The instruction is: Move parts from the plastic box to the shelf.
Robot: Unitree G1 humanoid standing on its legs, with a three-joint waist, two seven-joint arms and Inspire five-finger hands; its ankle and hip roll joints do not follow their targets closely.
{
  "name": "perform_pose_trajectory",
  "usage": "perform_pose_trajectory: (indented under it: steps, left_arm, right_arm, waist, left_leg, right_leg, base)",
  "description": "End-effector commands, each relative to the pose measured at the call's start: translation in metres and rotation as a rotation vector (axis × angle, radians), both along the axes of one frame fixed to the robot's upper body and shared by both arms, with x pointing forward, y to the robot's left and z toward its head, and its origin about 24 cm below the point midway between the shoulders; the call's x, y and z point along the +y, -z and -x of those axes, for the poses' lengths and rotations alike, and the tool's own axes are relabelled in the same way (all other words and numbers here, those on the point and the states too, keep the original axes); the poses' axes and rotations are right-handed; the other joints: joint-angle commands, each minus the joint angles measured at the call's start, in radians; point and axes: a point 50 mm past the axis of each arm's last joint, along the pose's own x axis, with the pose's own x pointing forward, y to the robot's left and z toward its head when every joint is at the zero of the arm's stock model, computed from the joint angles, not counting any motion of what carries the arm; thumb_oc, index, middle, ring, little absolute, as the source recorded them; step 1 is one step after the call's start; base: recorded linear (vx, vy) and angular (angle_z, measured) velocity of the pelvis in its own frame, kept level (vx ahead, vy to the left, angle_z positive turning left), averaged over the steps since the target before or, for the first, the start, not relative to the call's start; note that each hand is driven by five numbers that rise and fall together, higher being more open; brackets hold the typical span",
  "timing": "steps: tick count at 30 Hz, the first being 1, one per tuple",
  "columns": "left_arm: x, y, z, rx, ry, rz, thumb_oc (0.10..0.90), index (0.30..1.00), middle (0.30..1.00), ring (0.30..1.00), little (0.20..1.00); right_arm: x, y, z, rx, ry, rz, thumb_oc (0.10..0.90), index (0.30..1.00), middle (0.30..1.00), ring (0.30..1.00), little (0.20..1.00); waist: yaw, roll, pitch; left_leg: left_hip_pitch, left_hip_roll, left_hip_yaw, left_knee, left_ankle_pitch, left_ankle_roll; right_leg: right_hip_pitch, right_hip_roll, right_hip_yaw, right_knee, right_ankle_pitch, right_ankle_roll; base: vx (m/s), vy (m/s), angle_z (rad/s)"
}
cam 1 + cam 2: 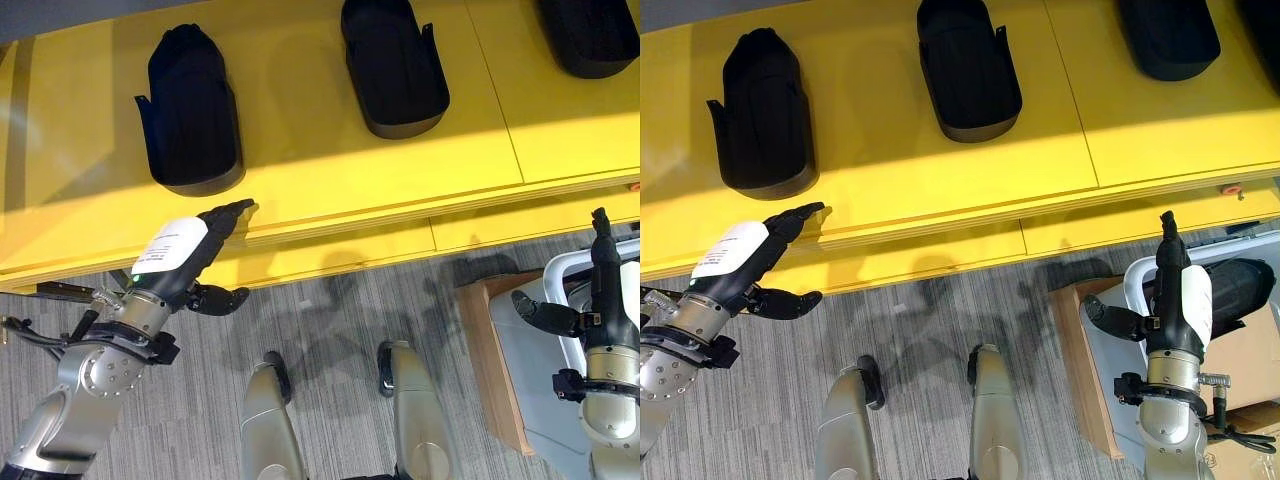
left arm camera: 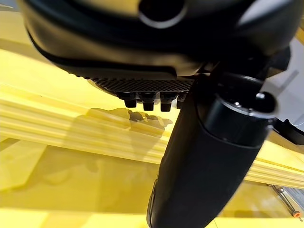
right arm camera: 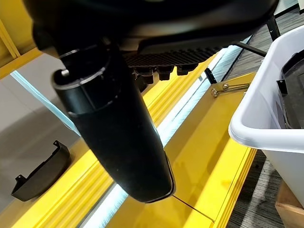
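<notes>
Four black parts are lying on the yellow shelf (image 1: 330, 170): the left part (image 1: 190, 112) is sitting toward the shelf's left end, the middle two parts are resting closer to the back edge, and the right part (image 1: 590, 32) is lying at the back right corner. Another black part (image 1: 1238, 290) is lying inside the white plastic box (image 1: 1137, 285), below the shelf's front edge on the right, and the box is sitting on a wooden stand (image 1: 1080, 375). The left hand (image 1: 190, 255) is reaching toward the shelf's front edge with its fingers straight and empty, tips just at the edge below the left part. The right hand (image 1: 1170, 285) is pointing up beside the box's rim, fingers straight, thumb spread, holding nothing.
</notes>
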Motion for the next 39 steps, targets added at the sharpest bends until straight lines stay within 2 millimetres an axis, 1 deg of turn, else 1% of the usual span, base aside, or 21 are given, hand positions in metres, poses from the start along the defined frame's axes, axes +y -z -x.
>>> perform_pose_trajectory:
  steps: [1,9,22,39]
  left_arm:
    - [0.000,-0.034,-0.009,-0.129,0.033,-0.039,0.900,1.000,1.000,1.000,1.000]
    - [0.002,-0.037,-0.012,-0.143,0.023,-0.035,0.900,1.000,1.000,1.000,1.000]
    - [0.007,-0.035,-0.018,-0.149,-0.010,-0.029,0.900,1.000,1.000,1.000,1.000]
    - [0.012,-0.039,-0.025,-0.159,-0.037,-0.039,0.900,1.000,1.000,1.000,1.000]
  right_arm:
    - [-0.004,-0.046,0.004,-0.211,0.004,0.118,0.900,1.000,1.000,1.000,1.000]
    - [-0.005,-0.046,0.005,-0.210,0.007,0.117,0.900,1.000,1.000,1.000,1.000]
    - [-0.007,-0.046,0.005,-0.211,0.010,0.116,0.900,1.000,1.000,1.000,1.000]
    - [-0.007,-0.046,0.004,-0.207,0.014,0.125,0.900,1.000,1.000,1.000,1.000]
  waist:
    - [-0.031,-0.008,-0.057]
    - [-0.032,-0.008,-0.058]
    - [-0.034,-0.008,-0.058]
    - [-0.041,-0.008,-0.059]
  left_leg:
    - [0.023,0.035,-0.037,-0.007,0.016,0.009]
    - [0.023,0.034,-0.034,-0.008,0.017,0.009]
    - [0.022,0.034,-0.032,-0.008,0.016,0.010]
    - [0.017,0.036,-0.031,0.002,0.013,0.011]
  right_leg:
    - [0.063,-0.024,0.028,-0.052,0.004,0.014]
    - [0.063,-0.026,0.027,-0.055,0.006,0.015]
    - [0.062,-0.023,0.030,-0.055,0.006,0.015]
    - [0.051,-0.020,0.035,-0.046,0.003,0.015]
  base:
    - [0.00,0.000,0.00]
    - [0.00,0.000,0.00]
    - [0.00,0.000,0.00]
    - [0.00,0.000,0.00]
